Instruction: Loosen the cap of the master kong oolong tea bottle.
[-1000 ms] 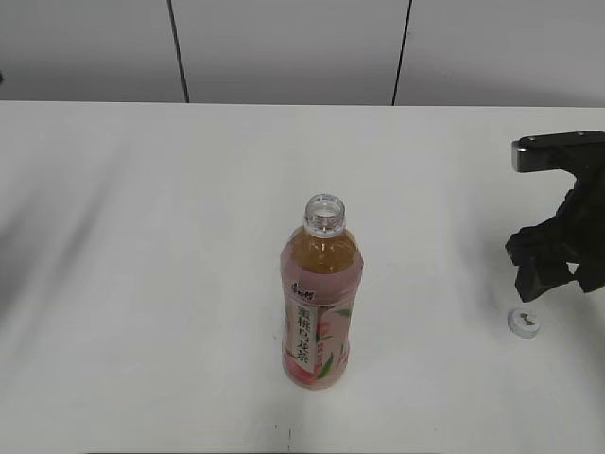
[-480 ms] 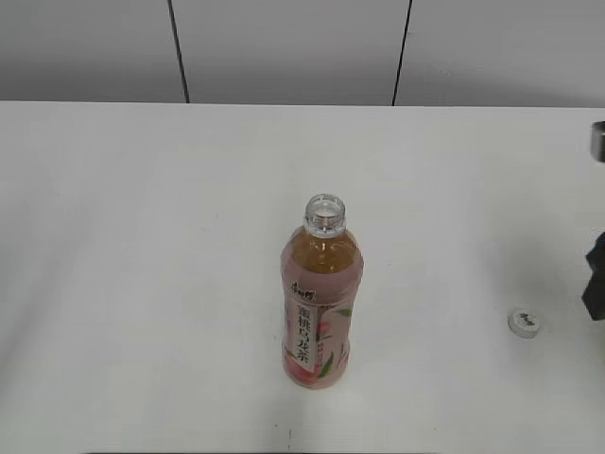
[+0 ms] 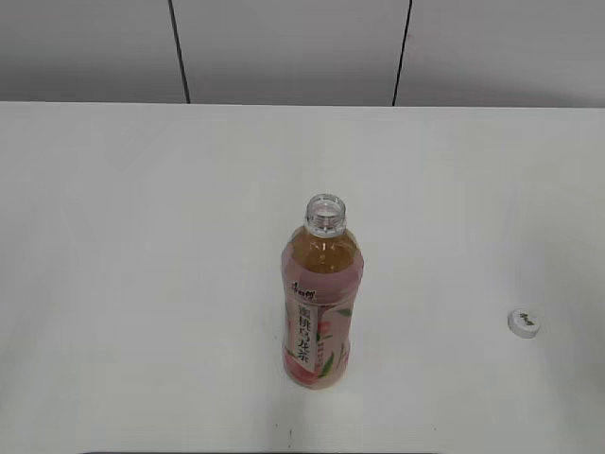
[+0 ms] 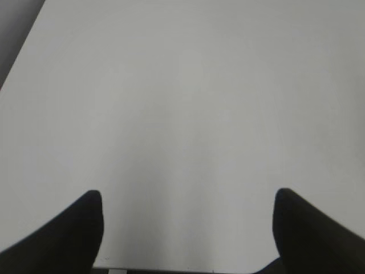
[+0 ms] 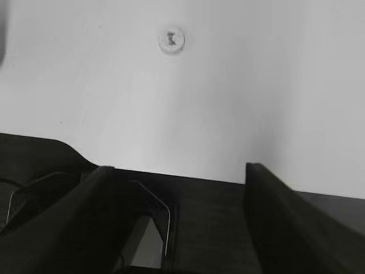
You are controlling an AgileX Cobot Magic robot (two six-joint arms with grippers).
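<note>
We see the bottle (image 3: 320, 301) standing upright on the white counter (image 3: 142, 236), in the middle and closer to the front edge. Its mouth is open. It holds amber tea and has a pink label with a peach and Chinese characters. The small white cap (image 3: 523, 323) lies flat near the right edge, well apart from the bottle. Our left gripper (image 4: 188, 228) is wide open and holds nothing. Our right gripper (image 5: 177, 200) is also open and empty.
</note>
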